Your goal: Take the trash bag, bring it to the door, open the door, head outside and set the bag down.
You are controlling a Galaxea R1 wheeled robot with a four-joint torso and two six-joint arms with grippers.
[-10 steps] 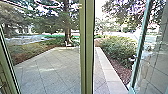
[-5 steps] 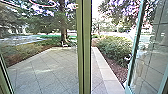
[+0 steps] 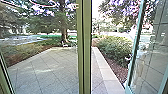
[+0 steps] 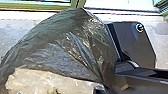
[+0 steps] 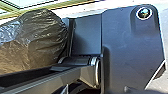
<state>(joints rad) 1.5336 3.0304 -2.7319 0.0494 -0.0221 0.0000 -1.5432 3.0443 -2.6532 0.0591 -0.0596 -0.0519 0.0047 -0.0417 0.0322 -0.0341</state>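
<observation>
Grip condition: we cannot tell how far open the left gripper or the right gripper is, or whether either has hold of anything. Folds in the trash bag (image 4: 65,42) run together towards one spot near the robot's arm, and we judge that some pull gathers the film there. We cannot confirm what supports the weight.

We find the bag full and rounded, close in beside the robot's dark plate (image 4: 136,45). Carried so near the body, it would swing less and be less likely to catch on a frame. Pale crumpled plastic (image 4: 37,80) lies against its dark skin; we cannot tell if it is part of the bag.

Further out, taking the robot's facing as twelve o'clock, a green upright (image 3: 84,47) stands almost dead ahead. The door (image 3: 133,52) stands open at about two o'clock, which we take as room being made for the exit. The gap lies at one, so driving straight on would risk striking the upright and snagging the film.

Beyond, we note paving (image 3: 45,67) from eleven to twelve, a pale kerb (image 3: 105,70) and a shrub (image 3: 113,48) at one. We judge the carrying well advanced and the setting down outstanding.
</observation>
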